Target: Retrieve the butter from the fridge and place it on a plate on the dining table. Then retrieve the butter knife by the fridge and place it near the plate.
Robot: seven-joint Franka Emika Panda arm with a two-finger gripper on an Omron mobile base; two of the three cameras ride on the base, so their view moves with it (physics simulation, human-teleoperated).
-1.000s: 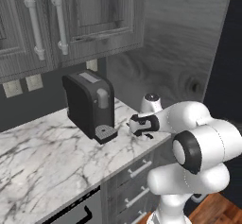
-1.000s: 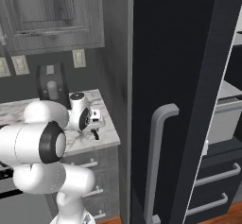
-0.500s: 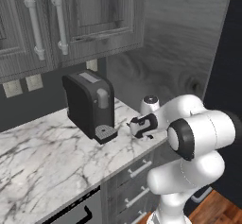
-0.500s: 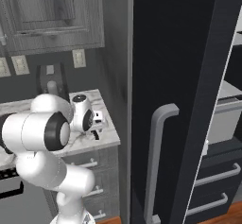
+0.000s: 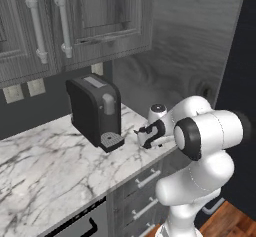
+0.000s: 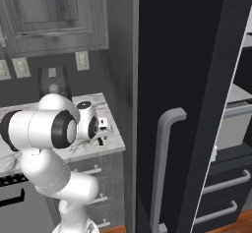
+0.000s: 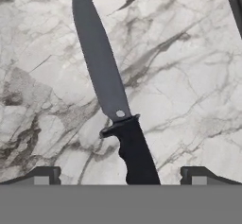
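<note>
The butter knife (image 7: 118,114) lies flat on the marble counter (image 5: 50,166), with a grey blade and a near-black handle. My gripper (image 7: 120,176) hangs right over it, open, with the handle between the two fingertips and a wide gap on each side. From the base, the gripper (image 5: 142,135) points down at the counter's right end, next to the coffee machine. The dark fridge (image 6: 192,79) stands just right of that counter end, and the gripper (image 6: 101,133) is low over the marble beside it. The butter, the plate and the dining table are out of view.
A black coffee machine (image 5: 95,111) stands on the counter just left of the hand. Grey wood-grain cabinets (image 5: 75,21) hang above, and drawers (image 5: 145,181) sit below the counter. The fridge door with its long grey handle (image 6: 165,168) stands open, showing shelves and drawers at the right.
The arm's elbow has swung over and the hand has shifted slightly left, still low over the counter. The jaws have stayed open.
</note>
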